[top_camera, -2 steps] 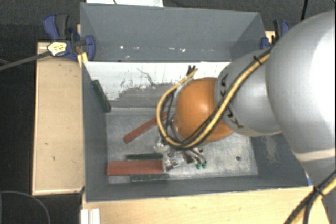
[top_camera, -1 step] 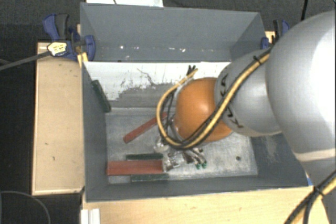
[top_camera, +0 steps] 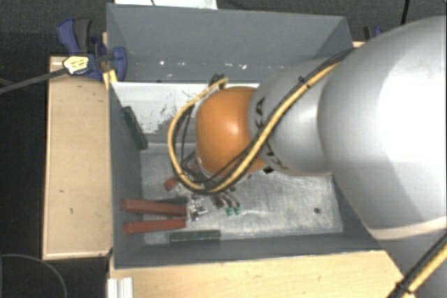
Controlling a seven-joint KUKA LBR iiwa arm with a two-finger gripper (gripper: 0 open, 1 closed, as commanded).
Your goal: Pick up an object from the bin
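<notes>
fingers' state cannot be told; gripper (top_camera: 211,207) low beside red-handled tool (top_camera: 154,215), bin (top_camera: 230,45) left

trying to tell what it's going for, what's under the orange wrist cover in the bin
Below the orange cover the gripper pokes out by the ends of two red-brown handles on the bin floor. Whatever lies directly beneath the cover is hidden.

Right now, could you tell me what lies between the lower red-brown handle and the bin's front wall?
A dark green bar lies there, along the front wall, beside the lower red-brown handle, in the camera view.
</notes>
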